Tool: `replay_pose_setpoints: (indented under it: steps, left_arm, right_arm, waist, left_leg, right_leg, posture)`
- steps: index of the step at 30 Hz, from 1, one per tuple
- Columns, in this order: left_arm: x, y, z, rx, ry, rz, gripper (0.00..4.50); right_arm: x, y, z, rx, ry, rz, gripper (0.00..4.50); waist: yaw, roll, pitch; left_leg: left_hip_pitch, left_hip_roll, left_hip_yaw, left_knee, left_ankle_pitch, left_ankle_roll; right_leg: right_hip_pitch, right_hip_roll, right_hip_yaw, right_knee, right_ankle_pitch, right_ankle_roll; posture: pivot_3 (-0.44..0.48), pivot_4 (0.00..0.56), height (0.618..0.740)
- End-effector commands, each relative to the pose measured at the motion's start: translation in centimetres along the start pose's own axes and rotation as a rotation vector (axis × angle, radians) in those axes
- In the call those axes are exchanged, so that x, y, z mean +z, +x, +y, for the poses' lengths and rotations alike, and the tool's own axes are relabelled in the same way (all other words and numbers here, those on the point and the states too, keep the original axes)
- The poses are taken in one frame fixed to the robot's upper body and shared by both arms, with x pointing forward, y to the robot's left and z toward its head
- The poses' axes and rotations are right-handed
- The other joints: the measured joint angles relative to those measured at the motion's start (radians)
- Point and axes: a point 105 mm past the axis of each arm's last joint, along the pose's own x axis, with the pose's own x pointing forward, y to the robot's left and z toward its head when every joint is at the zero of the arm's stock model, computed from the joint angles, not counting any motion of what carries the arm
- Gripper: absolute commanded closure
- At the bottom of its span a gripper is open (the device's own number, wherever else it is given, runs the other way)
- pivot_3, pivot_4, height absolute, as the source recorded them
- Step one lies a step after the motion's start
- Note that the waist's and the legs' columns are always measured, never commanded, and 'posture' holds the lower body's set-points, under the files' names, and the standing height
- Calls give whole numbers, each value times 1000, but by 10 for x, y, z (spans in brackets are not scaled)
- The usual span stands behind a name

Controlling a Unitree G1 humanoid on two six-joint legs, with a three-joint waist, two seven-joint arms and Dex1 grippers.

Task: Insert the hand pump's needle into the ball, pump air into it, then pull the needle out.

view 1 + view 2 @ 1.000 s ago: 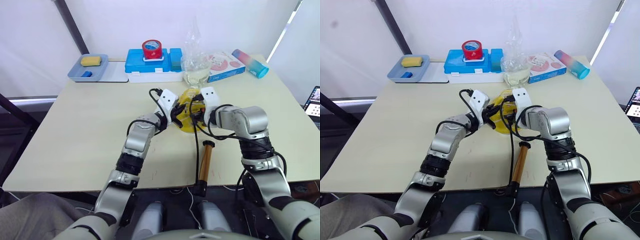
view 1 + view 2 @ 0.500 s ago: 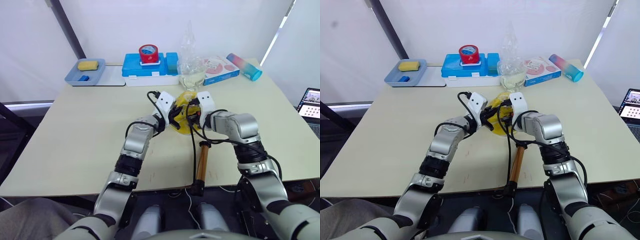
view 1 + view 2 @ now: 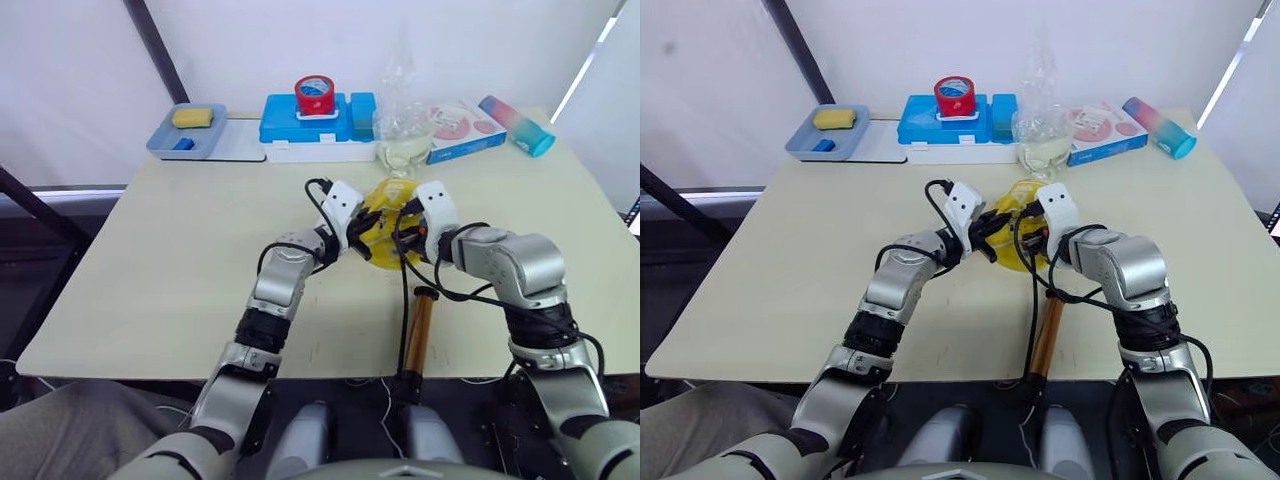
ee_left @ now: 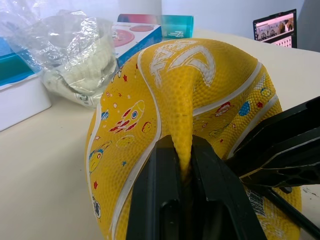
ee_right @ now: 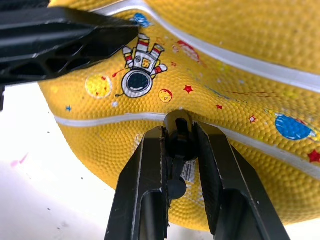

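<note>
We are at the insertion: our left pincer (image 4: 182,187) pinches a fold of the limp ball (image 4: 200,95) mid-desk, our right pincer (image 5: 179,150) clamps the needle (image 5: 178,131) against its skin (tip hidden). Next: press it home, then take the hand pump (image 3: 418,325).

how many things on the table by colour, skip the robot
yellow: 2, the ball and sponge
blue: 3, tray, case, small block
red: 1, tape roll
copper-orange: 1, hand pump
clear: 1, plastic bag
pink-and-blue: 2, box, tube
white: 1, board
total: 11
</note>
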Motion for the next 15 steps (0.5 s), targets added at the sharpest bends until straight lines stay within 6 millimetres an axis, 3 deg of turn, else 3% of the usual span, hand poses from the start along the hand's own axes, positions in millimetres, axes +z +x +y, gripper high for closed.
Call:
replay_pose_setpoints:
  steps: [1, 2, 4, 8, 9, 15]
  left_arm:
    - [-11, 9, -16, -67, -14, 44, 4500]
    - [-10, 10, -16, -69, -12, 42, 4500]
    - [-10, 10, -16, -71, -10, 40, 4500]
    - [-9, 11, -16, -71, -3, 40, 4500]
    - [-9, 11, -16, -70, -2, 39, 4500]
    - [-8, 11, -14, -67, 3, 36, 4500]
  right_arm:
    - [-1, -2, 0, -1, -35, -25, 4207]
    - [-1, -3, 0, 1, -51, -37, 3185]
    - [-2, -4, -1, 3, -80, -52, 2454]
    - [-8, -10, -6, 1, -155, -80, 331]
    - [-9, -13, -9, -2, -184, -92, 38]
    - [-9, -34, -19, 31, -248, -207, 38]
  waist:
    - [6, -1, 2]
    - [8, -1, 2]
    - [10, -2, 5]
    - [11, -2, 8]
    - [12, -3, 8]
    - [16, -6, 12]
  left_leg:
    - [0, -1, 0, 0, 0, 0]
    - [0, -1, 0, 0, 0, 0]
    - [-1, -1, -1, 0, 0, 0]
    - [-1, -1, -2, 0, 0, 0]
    - [-1, -1, -2, 0, 0, 0]
    - [-2, -3, -3, 1, 0, 0]
  right_leg:
    - [0, -1, 0, 0, 0, 0]
    - [0, -1, 0, 0, -1, 1]
    - [0, -1, -1, -1, -2, 2]
    - [0, -1, -2, -1, -2, 3]
    - [0, -1, -2, -1, -2, 3]
    - [0, -3, -2, -1, -3, 5]
  posture:
    - [0, 150, 739]
    - [0, 150, 739]
    - [0, 150, 739]
    - [0, 150, 739]
    - [0, 150, 739]
    - [0, 150, 739]
